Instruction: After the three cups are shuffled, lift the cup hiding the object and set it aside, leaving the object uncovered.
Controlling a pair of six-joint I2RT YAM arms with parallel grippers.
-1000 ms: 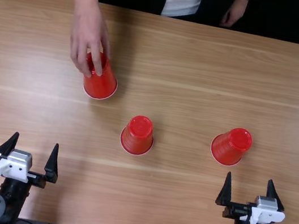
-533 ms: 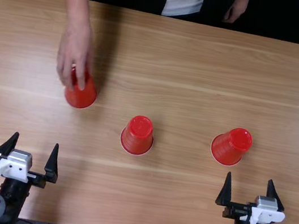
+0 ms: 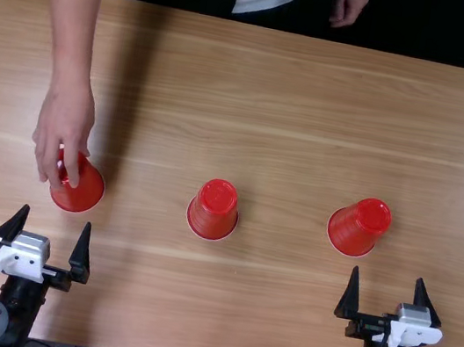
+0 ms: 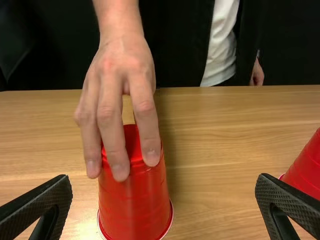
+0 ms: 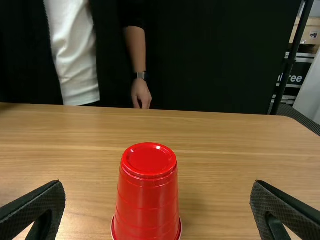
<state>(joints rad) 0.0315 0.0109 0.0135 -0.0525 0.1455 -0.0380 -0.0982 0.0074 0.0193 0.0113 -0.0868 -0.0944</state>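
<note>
While a person's hand (image 3: pixel 61 138) lies over the top of the left cup (image 3: pixel 79 192), fingers draped down its near wall, all three red cups stand mouth-down in a loose row across the near half of the wooden table (image 3: pixel 314 107). The middle cup (image 3: pixel 213 209) and the right cup (image 3: pixel 359 226) stand alone, well apart from each other and from the hand. Which cup covers the object I cannot tell; the red walls let nothing through.

From the left wrist view, the covered cup sits just ahead of that arm, between its two fingers but touching neither. Its flat top is hidden under the person's fingers, and the middle cup is cut off at the frame's edge.

The left gripper (image 3: pixel 54 219) hangs near the table's near edge with its fingers spread wide and nothing between them. The right gripper (image 3: pixel 387 277) is the same: wide apart, holding nothing, with the right cup just ahead of it, whole and upright in its wrist view.

None of the cups carries a marking I can make out. Behind the table, in the dark room, some white lettering (image 5: pixel 295 78) shows on black gear, partly cut off by a slanting black pole (image 5: pixel 295 45).
</note>
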